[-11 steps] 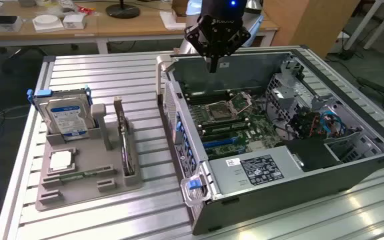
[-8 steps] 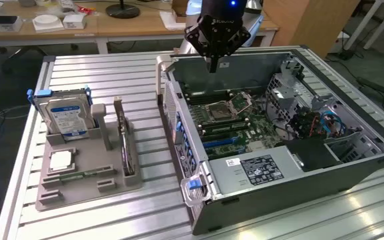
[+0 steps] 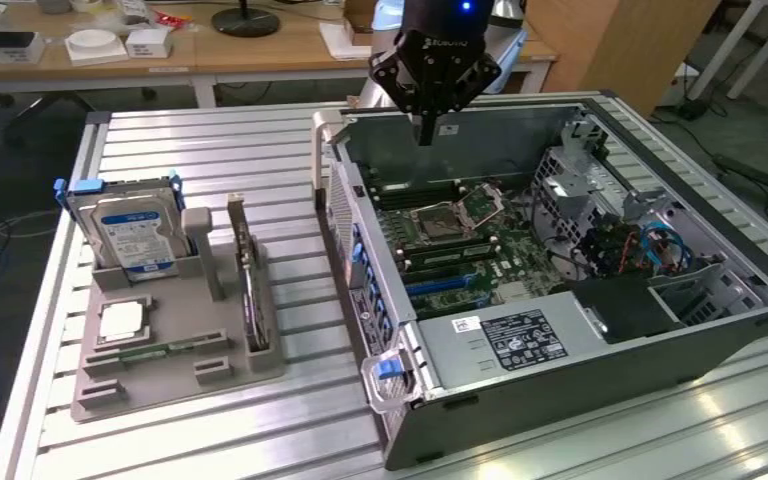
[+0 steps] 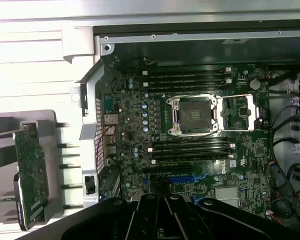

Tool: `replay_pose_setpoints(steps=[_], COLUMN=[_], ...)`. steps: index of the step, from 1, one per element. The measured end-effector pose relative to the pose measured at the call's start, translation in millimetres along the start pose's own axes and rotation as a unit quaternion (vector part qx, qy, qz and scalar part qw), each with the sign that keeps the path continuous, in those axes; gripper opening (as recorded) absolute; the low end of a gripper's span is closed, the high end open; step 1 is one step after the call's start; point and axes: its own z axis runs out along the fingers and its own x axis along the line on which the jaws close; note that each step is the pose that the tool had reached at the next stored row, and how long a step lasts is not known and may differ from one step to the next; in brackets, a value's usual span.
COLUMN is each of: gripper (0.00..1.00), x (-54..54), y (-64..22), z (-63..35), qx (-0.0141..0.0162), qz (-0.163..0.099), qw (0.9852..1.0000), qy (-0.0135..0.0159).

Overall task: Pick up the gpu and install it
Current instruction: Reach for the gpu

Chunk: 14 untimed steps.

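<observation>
Hanging point-down above the motherboard in the open computer case (image 3: pixel 558 395): the pincer (image 3: pixel 426 133), drawn narrow, fingertips together, nothing between them. Well apart from it, toward the counter's edge at the exterior view's left: the gpu (image 3: pixel 244 270), untouched, stood on its long edge in a slot of the grey holder (image 3: pixel 157 385), along the holder's side nearest the case. Parked upright like that, most likely, to leave the upper edge free for a pinch from above and to keep the card from tipping over. Beside it on the same holder, stood up in the same fashion: a thick silver hard drive (image 3: pixel 124 225) with a blue-and-white label. Case laid on its side with the panel off, presumably so that the motherboard (image 4: pixel 135 150) faces up and its sockets, a blue slot (image 4: pixel 180 178) among them, can be reached straight down. As for the card itself: thin, flat and rectangular, about as long as the drive; green circuit board dotted with small parts in the wrist view, darker on the face turned to the case in the exterior view, paler metal at the end farthest from that camera. No sign of bending or damage, though finer detail cannot be made out.
</observation>
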Motion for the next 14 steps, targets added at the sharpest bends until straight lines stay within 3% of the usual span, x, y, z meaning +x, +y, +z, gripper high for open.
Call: replay_pose_setpoints(steps=[14], gripper=[0.10], x=[17.1], y=[-1.3], z=[-0.5], qx=[0.0000], qz=[0.000], qw=[1.0000], qy=[0.0000])
